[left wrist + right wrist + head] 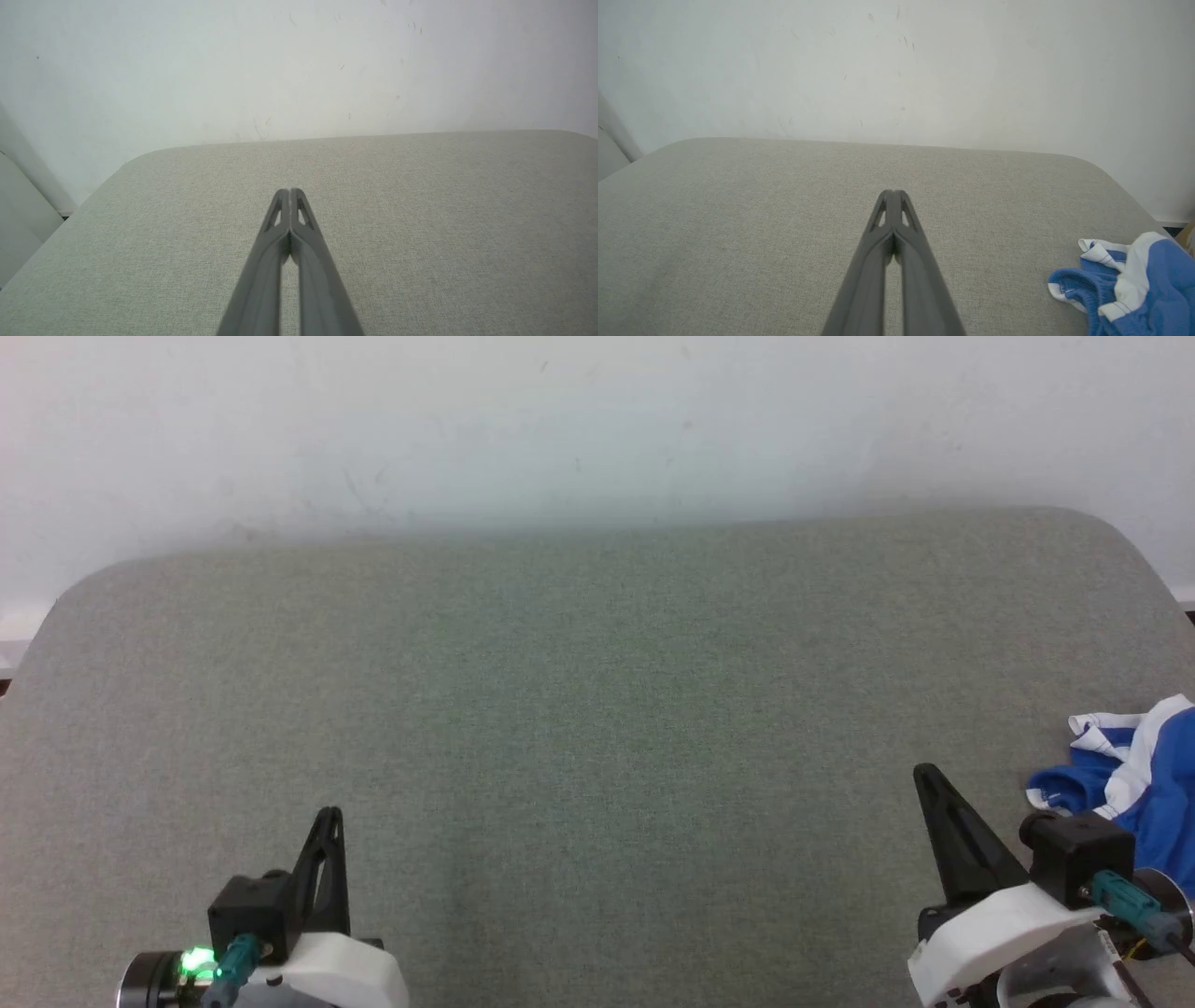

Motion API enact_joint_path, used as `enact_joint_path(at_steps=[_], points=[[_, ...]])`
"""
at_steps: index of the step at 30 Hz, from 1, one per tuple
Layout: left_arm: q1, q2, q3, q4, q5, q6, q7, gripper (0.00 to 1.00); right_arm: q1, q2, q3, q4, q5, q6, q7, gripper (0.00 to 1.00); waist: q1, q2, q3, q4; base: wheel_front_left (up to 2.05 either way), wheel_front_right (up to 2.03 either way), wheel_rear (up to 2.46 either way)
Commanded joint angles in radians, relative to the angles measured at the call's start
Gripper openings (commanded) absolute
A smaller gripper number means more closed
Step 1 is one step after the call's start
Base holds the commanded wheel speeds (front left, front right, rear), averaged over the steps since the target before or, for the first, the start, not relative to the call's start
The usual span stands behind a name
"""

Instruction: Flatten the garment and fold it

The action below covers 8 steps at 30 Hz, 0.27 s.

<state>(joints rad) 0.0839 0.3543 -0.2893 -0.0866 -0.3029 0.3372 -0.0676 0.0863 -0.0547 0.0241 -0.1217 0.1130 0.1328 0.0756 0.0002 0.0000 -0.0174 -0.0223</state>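
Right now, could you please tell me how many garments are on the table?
1: a crumpled blue-and-white garment at the table's right edge, beside the right gripper; it runs out of frame, so more may be hidden.

A bare indoor work space before me, most like a test bench or lab, a grey fabric-covered table (579,691) with rounded far corners, its far edge against a plain white wall (597,420), scuffed and marked, exact kind of room I cannot tell
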Motion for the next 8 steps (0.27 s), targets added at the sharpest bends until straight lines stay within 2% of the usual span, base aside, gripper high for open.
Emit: enact_joint_path(at_steps=[1, 8], points=[[-0.019, -0.013, 0.015, 0.006, 0.018, -0.012, 0.006, 0.0, -0.014, 0.002, -0.003, 0.006, -0.01, -0.001, -0.008, 0.0, -0.0001, 0.0, 0.0, 0.0, 0.0, 0.0, 0.0], [-0.026, -0.042, 0.043, 0.014, 0.046, -0.045, 0.012, 0.0, -0.022, 0.002, -0.005, 0.018, -0.021, -0.001, -0.015, 0.0, -0.0001, 0.0, 0.002, 0.003, 0.0, 0.0, 0.0]])
